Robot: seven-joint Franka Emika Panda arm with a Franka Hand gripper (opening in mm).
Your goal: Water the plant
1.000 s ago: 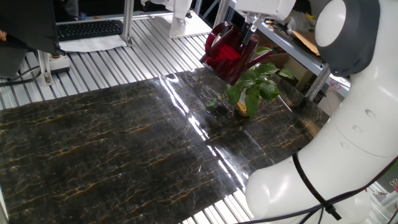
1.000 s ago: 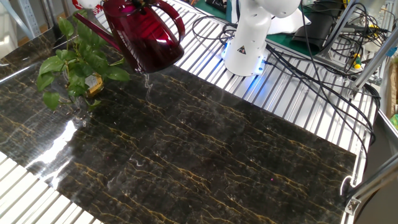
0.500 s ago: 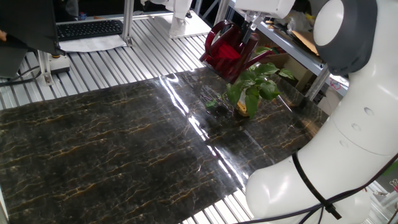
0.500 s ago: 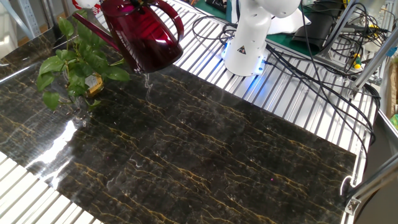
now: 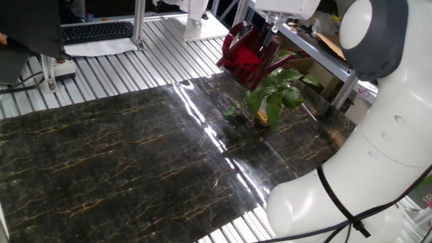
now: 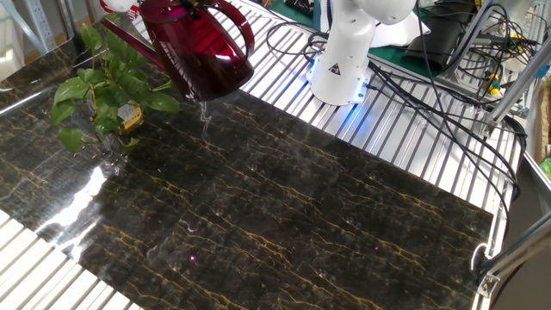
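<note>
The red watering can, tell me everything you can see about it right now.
The watering can is dark red, translucent and glossy, like plastic, with a rounded body, a looped handle and a long thin spout. It hangs in the air, clear of the dark marble table, tilted so the spout slopes over the plant. The hand meets it from above at its top; the grip itself is hidden. No stream of water is discernible.

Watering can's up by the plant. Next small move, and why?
Probably tip the red watering can a bit further spout-down. It hangs in the gripper beside the plant, spout reaching over the leaves, and no water shows pouring yet.
</note>
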